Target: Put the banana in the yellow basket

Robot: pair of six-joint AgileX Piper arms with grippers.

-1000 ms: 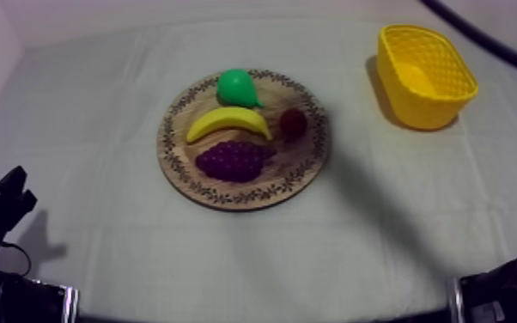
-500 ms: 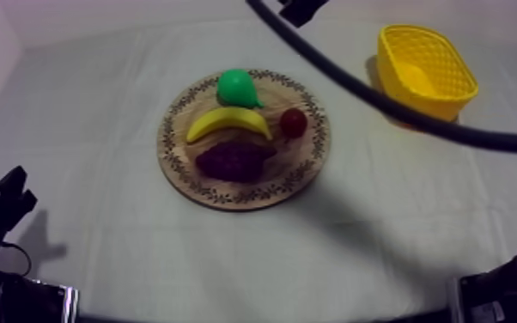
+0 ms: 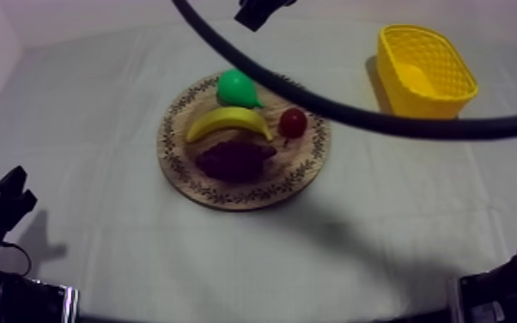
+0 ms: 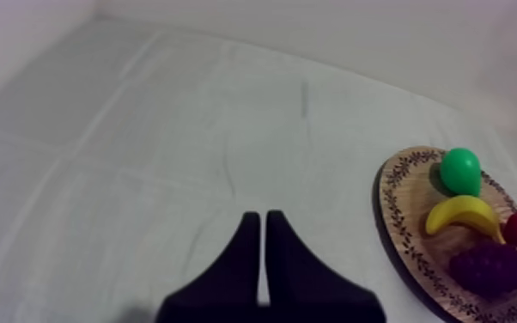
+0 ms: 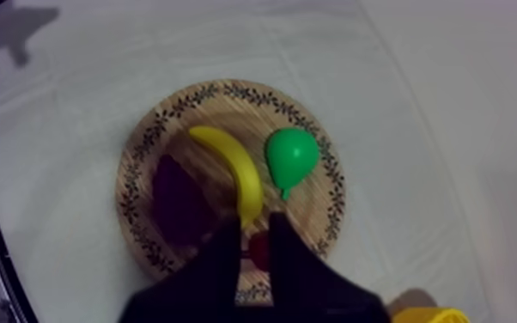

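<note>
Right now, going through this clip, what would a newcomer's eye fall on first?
The round wooden board at the table's middle, bright with toy fruit: a yellow banana across it, a green pear on the far side, purple grapes on the near side and a small red fruit toward the basket. Next, the right gripper, open, hovering above the board near the banana's end, and the yellow basket at the table's far right.

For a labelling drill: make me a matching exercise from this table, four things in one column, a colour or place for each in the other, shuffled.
1 banana
2 pear
3 bunch of grapes
4 yellow basket

A green
B off the wooden board
C dark purple
D yellow, lying on the board

Pairs: 1-D, 2-A, 3-C, 4-B
</note>
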